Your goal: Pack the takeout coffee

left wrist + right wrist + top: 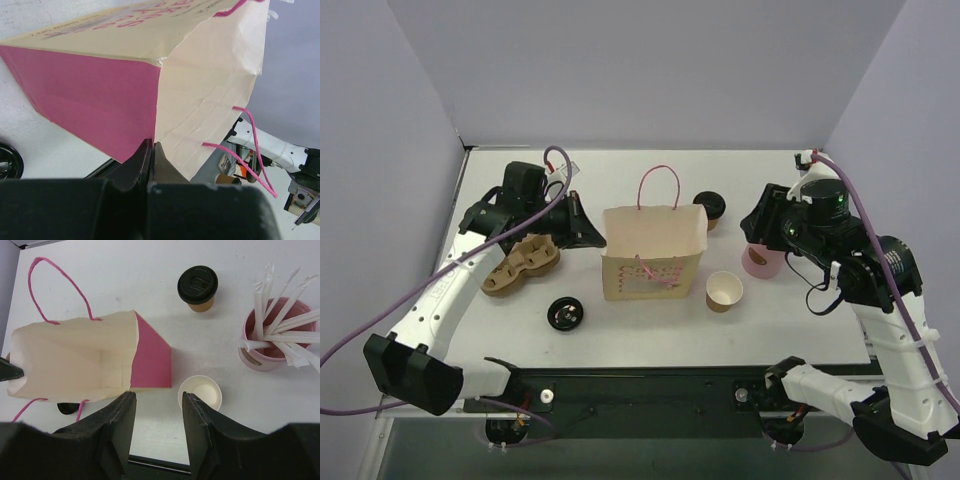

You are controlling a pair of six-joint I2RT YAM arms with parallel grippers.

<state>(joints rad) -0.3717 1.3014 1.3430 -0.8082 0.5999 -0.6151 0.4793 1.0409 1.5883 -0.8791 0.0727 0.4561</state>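
Note:
The takeout coffee (709, 207) (198, 286), a small brown cup under a black lid, stands upright behind the right rear corner of the paper bag (653, 250) (75, 355). The bag stands with its mouth open and its rear pink handle (658, 180) up and its front one hanging down. My left gripper (598, 240) (151, 145) is shut on the left rim of the bag (200, 90). My right gripper (754, 222) (159, 405) hangs open above the table, to the right of the coffee, with nothing between its fingers.
A lidless brown cup (724, 291) (200, 392) stands by the bag's front right corner. A pink cup of wrapped straws (760, 260) (272, 340) is at the right. A loose black lid (565, 313) and a pulp cup carrier (520, 266) lie at the left.

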